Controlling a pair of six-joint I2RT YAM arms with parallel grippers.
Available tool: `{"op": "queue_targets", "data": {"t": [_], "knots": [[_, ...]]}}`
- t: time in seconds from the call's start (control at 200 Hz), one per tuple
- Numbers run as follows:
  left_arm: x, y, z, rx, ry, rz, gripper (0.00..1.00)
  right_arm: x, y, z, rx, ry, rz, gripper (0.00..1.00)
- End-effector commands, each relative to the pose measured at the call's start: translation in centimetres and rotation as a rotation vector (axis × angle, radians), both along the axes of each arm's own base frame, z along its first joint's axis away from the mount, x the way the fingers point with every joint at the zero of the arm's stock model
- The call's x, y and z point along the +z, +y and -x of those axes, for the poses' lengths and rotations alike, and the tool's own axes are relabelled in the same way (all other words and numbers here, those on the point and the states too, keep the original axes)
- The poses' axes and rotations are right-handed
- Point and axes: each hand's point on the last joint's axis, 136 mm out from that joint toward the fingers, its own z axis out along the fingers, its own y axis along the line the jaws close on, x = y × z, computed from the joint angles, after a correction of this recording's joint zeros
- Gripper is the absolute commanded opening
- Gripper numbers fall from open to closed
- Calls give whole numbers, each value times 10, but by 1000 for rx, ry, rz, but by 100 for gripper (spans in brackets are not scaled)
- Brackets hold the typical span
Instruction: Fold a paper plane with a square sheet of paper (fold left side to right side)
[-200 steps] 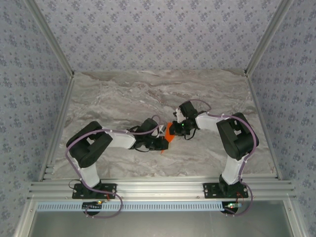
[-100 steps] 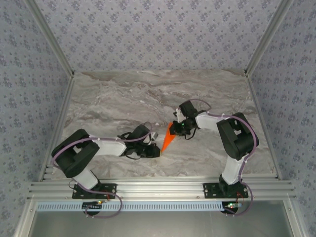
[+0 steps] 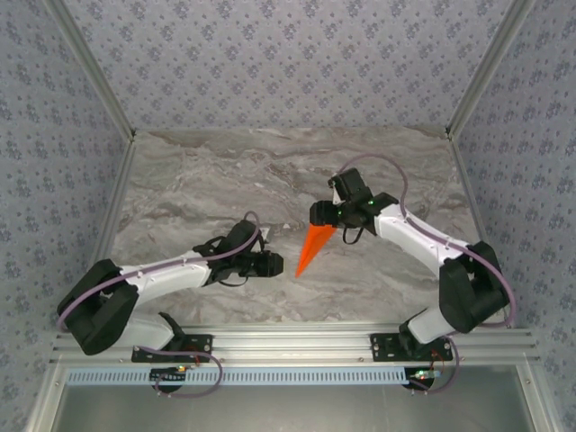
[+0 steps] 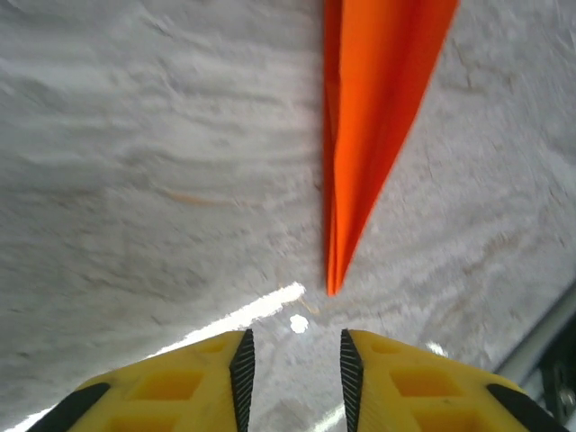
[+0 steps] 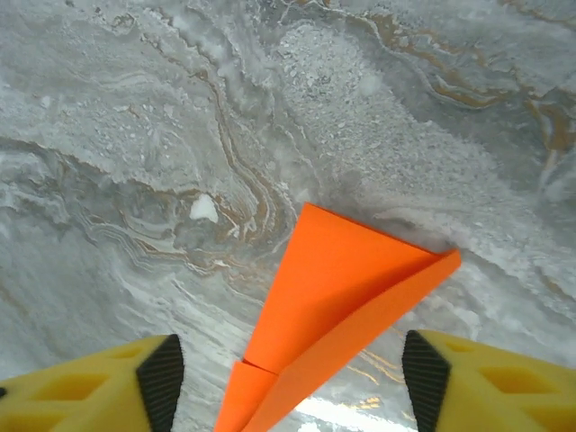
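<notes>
The paper plane is seen lying flat on the marble table, a little right of the middle of the top view. It is folded into a thin wedge, and its tip is aimed at the lower left.

It is judged to be very light and soft. It could be bent or pushed aside with ease, and it may slide on the smooth stone. A hold is best taken at the wide, thicker end by the crease, not at the weak tip.

The left gripper is seen just beside the tip. Its fingers are a little apart, and nothing is between them. The right gripper is spread wide by the wide end, and nothing is held in it.

Lots of bare table is left all round. The metal rails at the bottom are well apart from the plane.
</notes>
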Motion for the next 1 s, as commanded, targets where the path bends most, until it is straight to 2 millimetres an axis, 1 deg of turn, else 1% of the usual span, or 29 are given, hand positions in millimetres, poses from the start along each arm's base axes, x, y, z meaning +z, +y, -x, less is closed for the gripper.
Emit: {"op": "queue_targets", "data": {"t": [0.0, 0.075, 0.135, 0.19, 0.315, 0.44, 0.565, 0.655, 0.7, 0.854, 0.894, 0.994], "knots": [[14, 17, -27, 97, -117, -95, 35, -24, -16, 21, -201, 41, 105, 81], [17, 20, -33, 117, -143, -116, 36, -29, -6, 25, -242, 34, 109, 83], [19, 20, -34, 121, -150, -115, 37, -35, -4, 27, -282, 48, 131, 83], [19, 21, -33, 119, -152, -113, 37, -43, -5, 29, -314, 62, 168, 82], [16, 26, -29, 126, -153, -116, 38, -60, 1, 34, -334, 91, 209, 77], [15, 32, -27, 138, -162, -123, 39, -73, 4, 40, -328, 123, 228, 66], [17, 35, -26, 139, -171, -123, 39, -78, 6, 45, -324, 144, 221, 53], [16, 35, -26, 138, -171, -125, 39, -67, 7, 46, -316, 124, 201, 41], [16, 36, -26, 139, -171, -127, 39, -60, 8, 45, -306, 107, 186, 32], [17, 37, -26, 141, -176, -130, 39, -26, 23, 46, -216, 34, 96, 7], [18, 38, -26, 144, -177, -129, 39, -18, 27, 47, -183, 17, 75, 3], [20, 42, -26, 155, -187, -145, 40, 2, 34, 51, -100, -32, 13, 0]]}}
